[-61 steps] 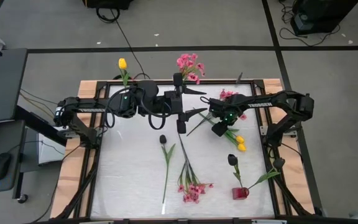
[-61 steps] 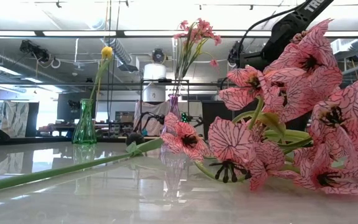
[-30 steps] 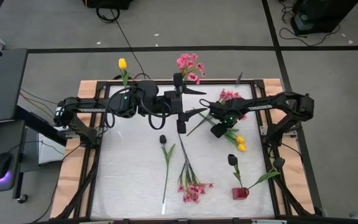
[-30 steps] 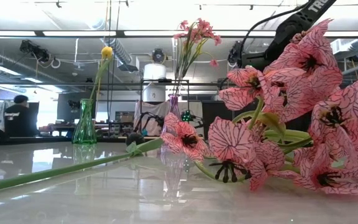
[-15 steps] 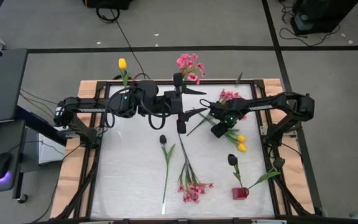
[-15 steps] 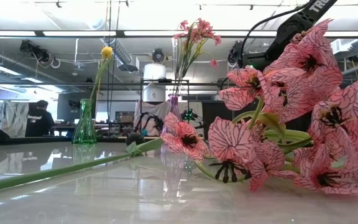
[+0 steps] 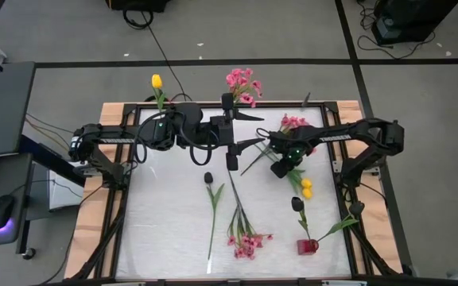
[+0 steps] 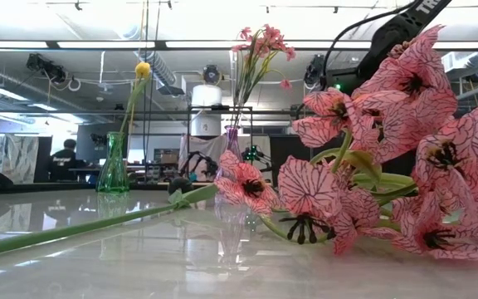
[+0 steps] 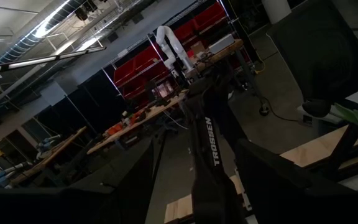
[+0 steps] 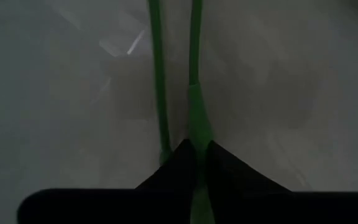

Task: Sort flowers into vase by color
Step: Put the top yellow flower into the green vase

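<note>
Two yellow tulips (image 7: 306, 188) lie on the white table right of centre, their green stems running back under my right gripper (image 7: 281, 167). That gripper points down and is shut on one stem. My left gripper (image 7: 249, 131) hangs open and level above the table's far middle, holding nothing. A dark tulip (image 7: 208, 178) and a pink spray (image 7: 245, 242) lie flat on the table's near middle. Another pink spray (image 7: 293, 123) lies at the far right. My right gripper pinches one green stem (image 10: 196, 140) between its two fingertips, some way back from the blossom. The fingers come from above, pointing down, and close across the stem. The stem lies along the table. A second stem (image 10: 159, 93) runs close past one finger; whether it touches I cannot tell.
A green vase (image 7: 159, 99) with a yellow flower and a clear vase (image 7: 241, 87) with pink blossoms stand at the far edge. A red vase (image 7: 307, 246) with a dark tulip (image 7: 296, 204) stands near the front right corner. A person stands far off in the room (image 8: 66, 158).
The yellow tulips' heads have slid a little toward the table's near edge below my right gripper, which has stayed over their stems. My left arm has kept still.
</note>
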Controlling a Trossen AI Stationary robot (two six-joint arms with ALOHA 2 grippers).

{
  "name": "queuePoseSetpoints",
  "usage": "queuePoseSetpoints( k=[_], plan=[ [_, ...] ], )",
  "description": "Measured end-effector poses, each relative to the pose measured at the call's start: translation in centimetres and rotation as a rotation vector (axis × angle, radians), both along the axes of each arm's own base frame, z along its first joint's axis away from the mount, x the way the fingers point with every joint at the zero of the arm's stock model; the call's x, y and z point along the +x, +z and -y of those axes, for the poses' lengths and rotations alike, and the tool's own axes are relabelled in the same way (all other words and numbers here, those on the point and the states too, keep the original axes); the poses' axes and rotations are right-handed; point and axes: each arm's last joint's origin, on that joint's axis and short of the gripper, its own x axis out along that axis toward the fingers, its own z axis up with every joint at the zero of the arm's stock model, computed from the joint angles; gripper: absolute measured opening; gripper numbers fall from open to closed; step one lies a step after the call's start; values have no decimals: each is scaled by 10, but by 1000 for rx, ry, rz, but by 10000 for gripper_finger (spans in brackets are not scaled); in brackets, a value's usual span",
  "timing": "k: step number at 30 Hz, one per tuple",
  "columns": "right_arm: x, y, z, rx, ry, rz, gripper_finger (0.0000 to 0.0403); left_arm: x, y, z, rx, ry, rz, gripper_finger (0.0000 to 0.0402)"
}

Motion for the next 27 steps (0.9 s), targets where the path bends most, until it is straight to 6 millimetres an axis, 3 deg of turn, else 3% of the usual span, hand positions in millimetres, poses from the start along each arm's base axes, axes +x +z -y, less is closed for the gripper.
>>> queuePoseSetpoints(
  k=[11,27],
  plan=[
    [-8,19,-4,37,13,55,45,0,0,0,0,0,0,233],
    [-43,56,-21,172,99,74,45,0,0,0,0,0,0,233]
  ],
)
